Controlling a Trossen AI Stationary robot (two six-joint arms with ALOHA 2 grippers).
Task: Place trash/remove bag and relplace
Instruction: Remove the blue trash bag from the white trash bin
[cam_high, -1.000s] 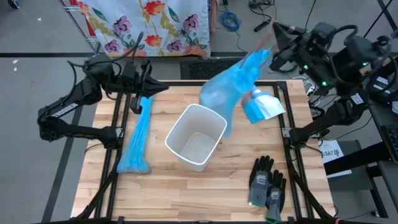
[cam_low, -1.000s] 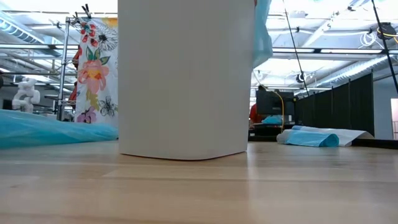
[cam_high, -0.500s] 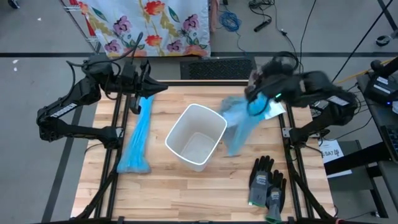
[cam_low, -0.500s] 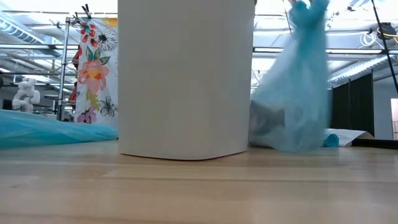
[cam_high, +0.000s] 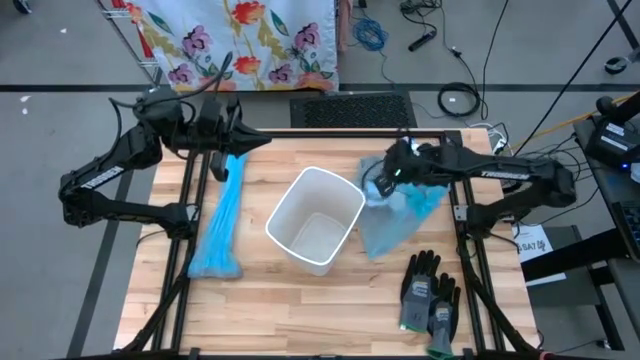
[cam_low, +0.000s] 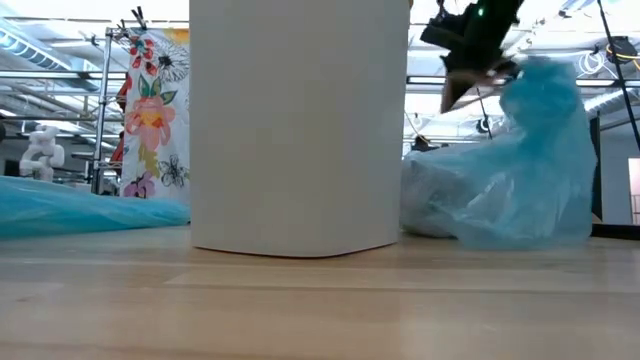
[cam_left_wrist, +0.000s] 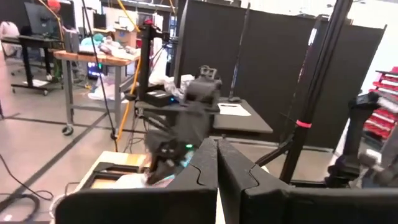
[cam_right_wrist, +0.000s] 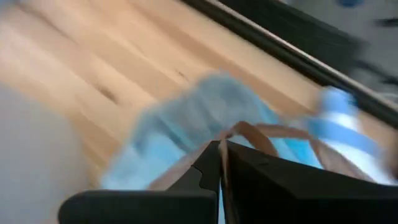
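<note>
The open-topped white plastic bin (cam_high: 315, 220) stands empty and unlined at the middle of the pale wooden bench (cam_high: 300, 310). Just beside it, on the right arm's side, the filled translucent blue plastic bag (cam_high: 395, 215) slumps on the boards, its bulk trailing from its gathered neck toward the pair of grey-black work gloves (cam_high: 430, 292). The trash itself shows only as a pale lump through the film in the low view. The right pincer (cam_high: 385, 178) sits at that neck, at the bag's far end from the gloves, its fingers closed together (whether they actually pinch the film is blurred, though it looks so).

The relation that matters: the fresh liner, a long flat folded strip of blue plastic (cam_high: 222, 225), lies lengthwise on the opposite side of the bin, with one end directly under the left pincer (cam_high: 237, 140), whose fingers are pressed together on nothing visible. So the left arm is clearly nearer the replacement, and the right arm would have to cross over the bin to reach it
</note>
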